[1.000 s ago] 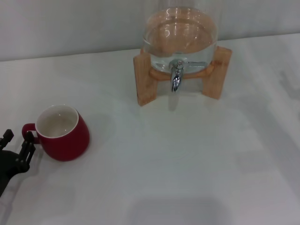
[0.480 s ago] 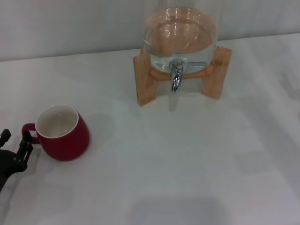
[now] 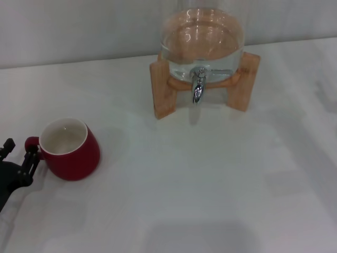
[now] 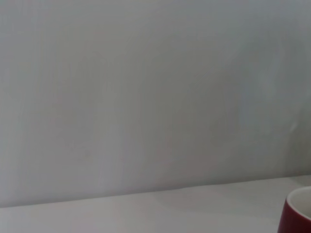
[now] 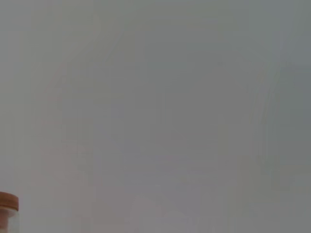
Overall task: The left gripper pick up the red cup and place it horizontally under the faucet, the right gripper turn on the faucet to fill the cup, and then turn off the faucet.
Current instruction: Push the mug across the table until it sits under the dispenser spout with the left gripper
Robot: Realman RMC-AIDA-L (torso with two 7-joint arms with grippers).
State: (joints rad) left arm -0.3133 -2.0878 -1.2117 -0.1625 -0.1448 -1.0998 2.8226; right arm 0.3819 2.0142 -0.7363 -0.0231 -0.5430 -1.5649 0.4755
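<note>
While the head view is looked at, the left claw is seen at the near left edge of the worktop, its fingers spread apart beside the handle of the red cup. Since a second ago, the claw has been moved a little toward the handle, so the grab seems close. Nothing is held yet. The faucet is seen far off, untouched. By the left wrist view, only the cup's edge is shown. The right claw is not seen anywhere.
</note>
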